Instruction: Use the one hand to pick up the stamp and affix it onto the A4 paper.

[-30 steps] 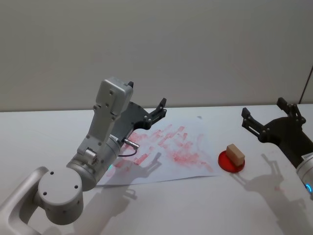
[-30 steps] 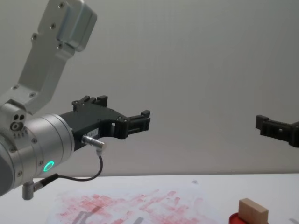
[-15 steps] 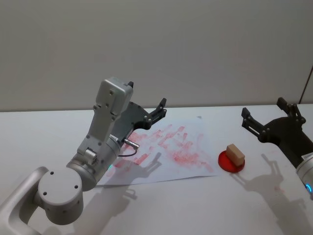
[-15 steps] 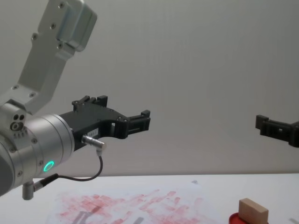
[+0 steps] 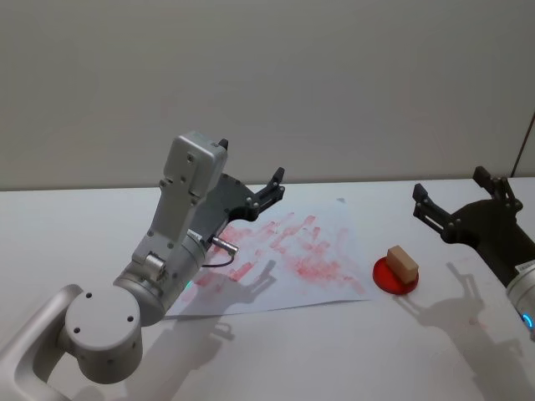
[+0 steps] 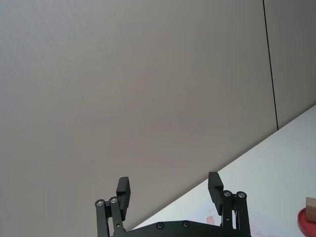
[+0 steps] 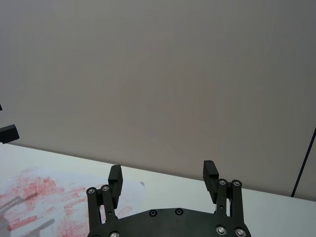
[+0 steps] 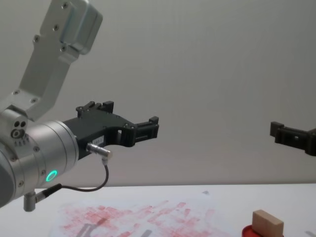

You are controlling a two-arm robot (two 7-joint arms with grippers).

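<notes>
On the ink pad, stamp untouched, left hand and right hand released

one stamp, one paper, one pad

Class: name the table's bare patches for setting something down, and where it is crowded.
Free: the table in front of the A4 paper, and behind the ink pad. Crowded: the left gripper hangs above the paper's left part; the stamp sits on the pad, the right gripper raised to its right.
</notes>
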